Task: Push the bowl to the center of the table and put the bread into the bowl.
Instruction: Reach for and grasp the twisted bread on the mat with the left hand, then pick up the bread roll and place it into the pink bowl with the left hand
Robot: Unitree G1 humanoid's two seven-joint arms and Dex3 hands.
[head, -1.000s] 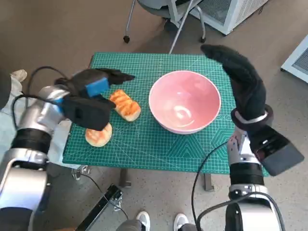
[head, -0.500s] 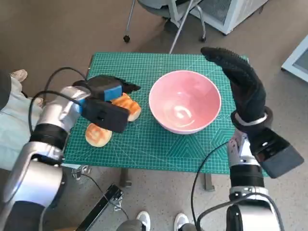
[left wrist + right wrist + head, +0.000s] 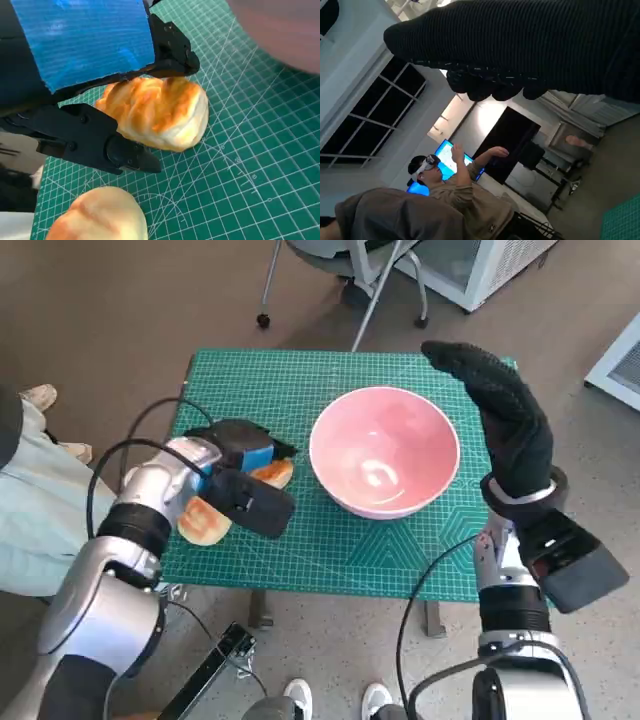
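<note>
A pink bowl (image 3: 385, 450) stands on the green cutting mat (image 3: 300, 380), right of the middle; it shows blurred in the left wrist view (image 3: 285, 30). A striped golden bread (image 3: 274, 473) lies on the mat just left of the bowl. My left hand (image 3: 240, 445) is down over it, and in the left wrist view its black fingers (image 3: 170, 55) hold the bread (image 3: 157, 112) from both sides. A round bun (image 3: 203, 523) (image 3: 97, 217) lies nearer the mat's front left. My right hand (image 3: 505, 415) stands raised and flat beside the bowl's right rim, holding nothing.
Chair legs (image 3: 350, 280) and a white cabinet (image 3: 480, 265) stand behind the table. A person's shoes (image 3: 335, 700) and a black tool (image 3: 210, 665) are on the floor in front. A person's pale trouser leg (image 3: 30, 510) is at the left. A person (image 3: 445, 175) shows in the right wrist view.
My left hand has moved down onto the striped bread, and its fingers now lie around it. The right hand and the bowl have hardly moved.
</note>
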